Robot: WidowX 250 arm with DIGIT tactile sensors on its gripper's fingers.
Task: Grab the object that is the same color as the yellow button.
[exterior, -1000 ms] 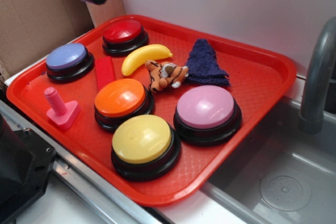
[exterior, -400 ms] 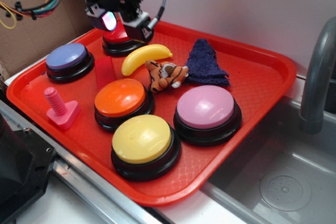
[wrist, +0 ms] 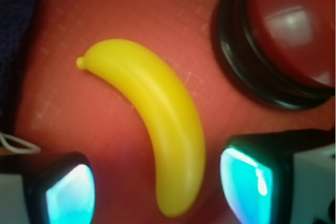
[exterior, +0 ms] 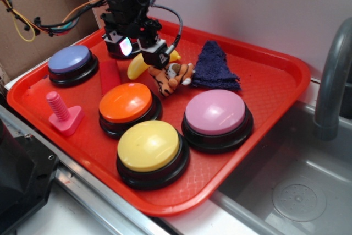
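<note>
Banana (wrist: 152, 124) flat on the red tray (exterior: 264, 81), just beside the red button (wrist: 294, 30), lower end between the two spread, empty fingers (wrist: 252, 182). Gripper (exterior: 142, 48) down from the tray's far corner to directly over the banana in about two seconds; approach looks done, closing remains. Same colour as the yellow button (exterior: 149, 146) at the tray's near edge.

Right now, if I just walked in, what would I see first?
Probably the robot's gripper, open, hanging right over the yellow banana near the back of the red tray. Next, the big dome buttons: the yellow button sits nearest the front.
</note>
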